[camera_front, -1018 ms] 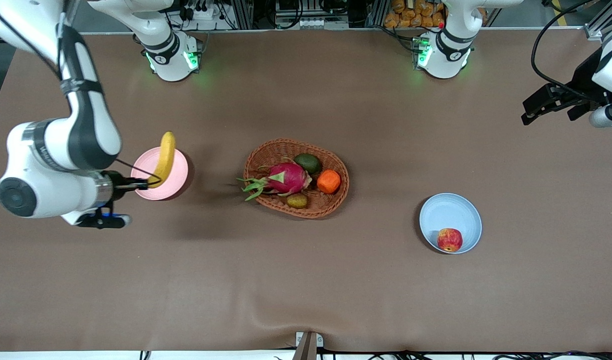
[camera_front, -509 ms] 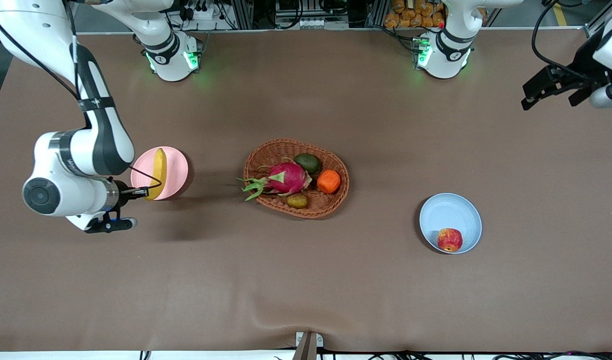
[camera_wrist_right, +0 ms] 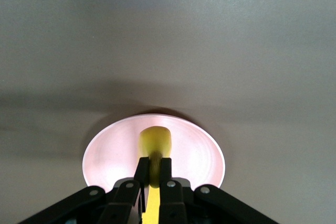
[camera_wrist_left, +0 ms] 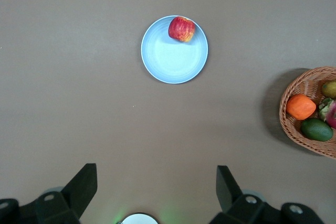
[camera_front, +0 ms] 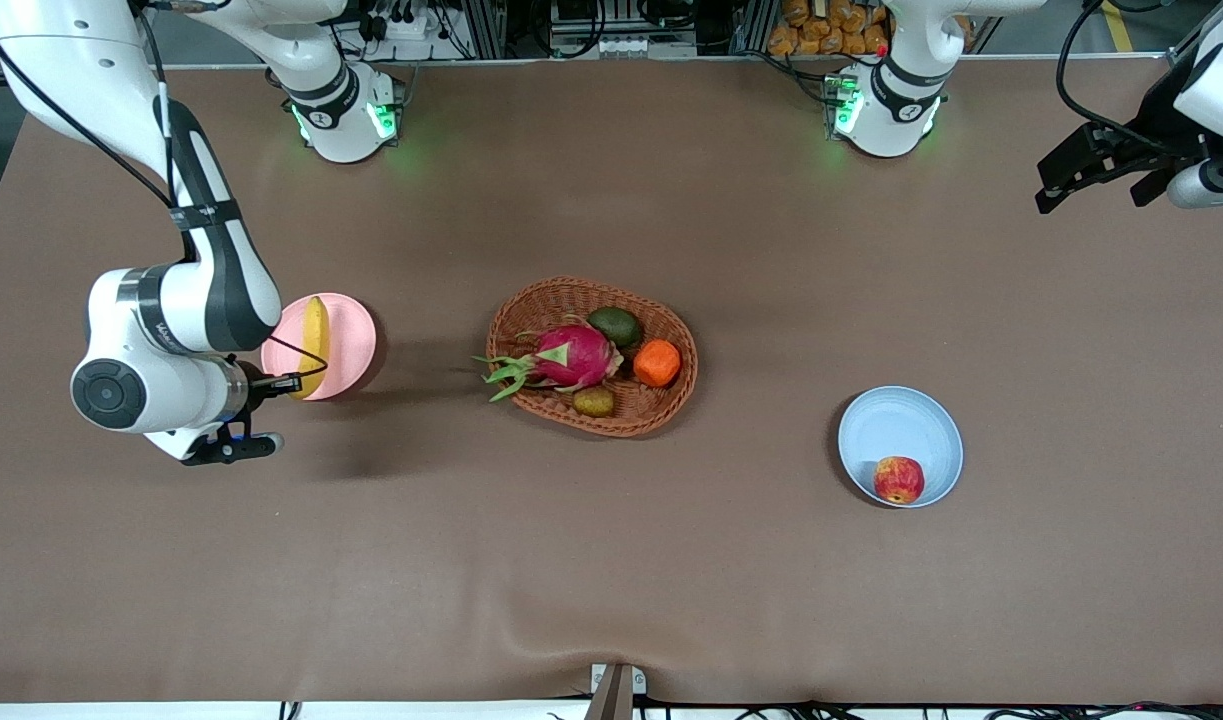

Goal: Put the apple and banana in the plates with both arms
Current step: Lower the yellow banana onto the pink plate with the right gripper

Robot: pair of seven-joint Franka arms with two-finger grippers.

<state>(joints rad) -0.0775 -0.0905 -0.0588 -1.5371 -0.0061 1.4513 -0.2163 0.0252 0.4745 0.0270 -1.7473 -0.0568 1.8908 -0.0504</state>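
The yellow banana (camera_front: 315,342) is held tilted over the pale pink plate (camera_front: 349,345) toward the right arm's end of the table. My right gripper (camera_front: 293,382) is shut on the banana's nearer end; in the right wrist view the fingers (camera_wrist_right: 142,170) clamp the banana (camera_wrist_right: 154,141) over the pink plate (camera_wrist_right: 199,156). The red apple (camera_front: 898,479) sits in the pale blue plate (camera_front: 896,425). My left gripper (camera_front: 1089,175) is open and empty, high over the table's edge at the left arm's end. The left wrist view shows the apple (camera_wrist_left: 181,29) in the blue plate (camera_wrist_left: 169,59).
An oval wicker basket (camera_front: 668,405) stands mid-table with a dragon fruit (camera_front: 567,358), an avocado (camera_front: 614,325), an orange (camera_front: 657,362) and a kiwi (camera_front: 594,402). The arm bases stand along the table's edge farthest from the front camera.
My right gripper has lowered the banana toward the pink plate, still tilted above it. My left gripper has risen and moved a little toward the table's far edge.
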